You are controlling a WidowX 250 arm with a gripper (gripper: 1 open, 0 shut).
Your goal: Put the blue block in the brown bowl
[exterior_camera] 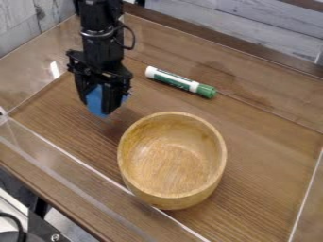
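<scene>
Gripping one blue block (97, 102), end effector (101, 104), one brown bowl (173, 158), one marker (180, 82)

One blue block (98, 102), one brown bowl (173, 158), one marker pen (179, 81)

The scene is evenly bright, with soft daylight. White glare streaks lie on the wooden table (252, 104) behind the brown bowl (173, 158), whose shadow is faint. The whole picture is low in resolution and slightly soft.

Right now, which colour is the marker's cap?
Green, on the marker, in the camera view.
</scene>
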